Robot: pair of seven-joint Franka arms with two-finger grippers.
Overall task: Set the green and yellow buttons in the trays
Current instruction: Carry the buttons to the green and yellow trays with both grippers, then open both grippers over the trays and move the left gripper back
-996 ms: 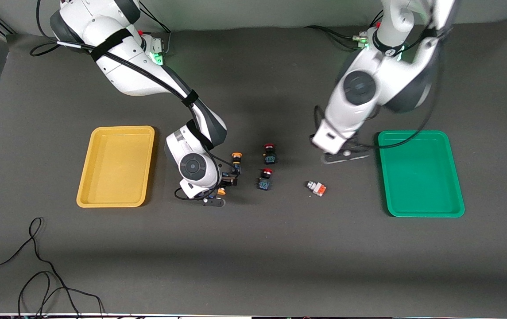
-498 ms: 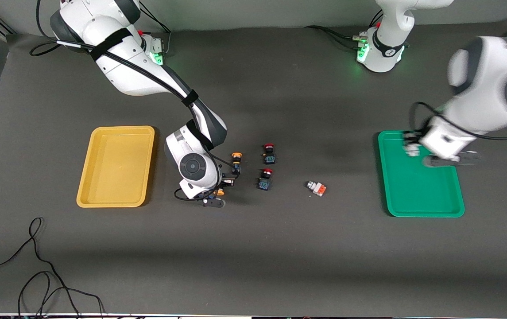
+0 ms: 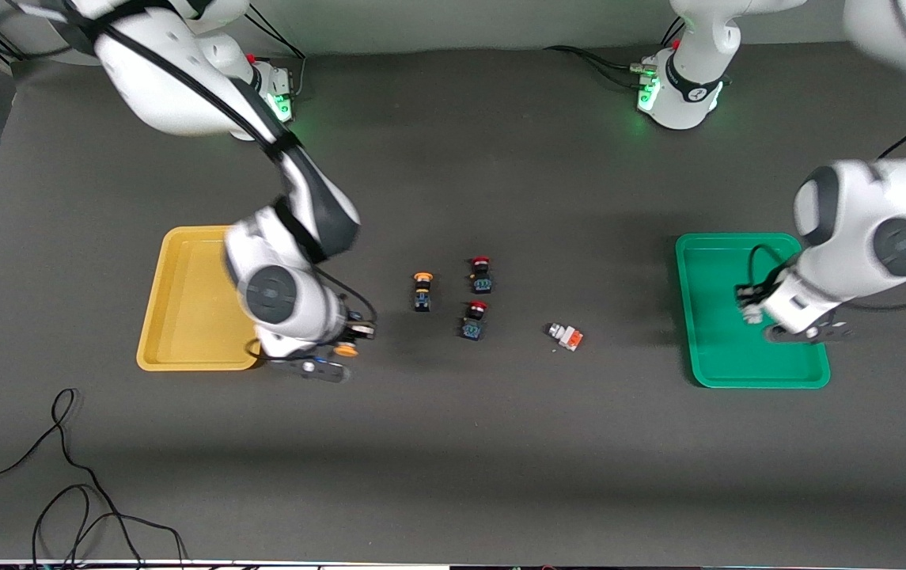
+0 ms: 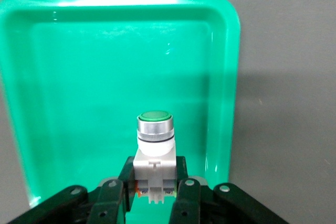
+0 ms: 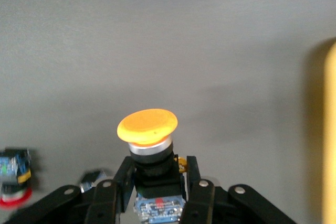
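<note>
My left gripper point(image 3: 752, 307) is shut on the green-tipped white button point(image 4: 154, 145) and holds it over the green tray point(image 3: 747, 372), which also shows in the left wrist view point(image 4: 79, 77). My right gripper point(image 3: 348, 342) is shut on a yellow-capped button point(image 5: 148, 135) and holds it over the mat beside the yellow tray point(image 3: 183, 317). The second yellow-capped button point(image 3: 422, 290) lies on the mat. The white button with the orange block point(image 3: 566, 336) lies on the mat toward the left arm's end.
Two red-capped black switches point(image 3: 481, 274) point(image 3: 473, 320) lie beside the yellow-capped button; one shows at the edge of the right wrist view point(image 5: 13, 179). A black cable point(image 3: 65, 475) lies near the front corner at the right arm's end.
My left gripper carried the green-tipped button from the mat to over the green tray. My right gripper lifted a yellow-capped button and moved toward the yellow tray.
</note>
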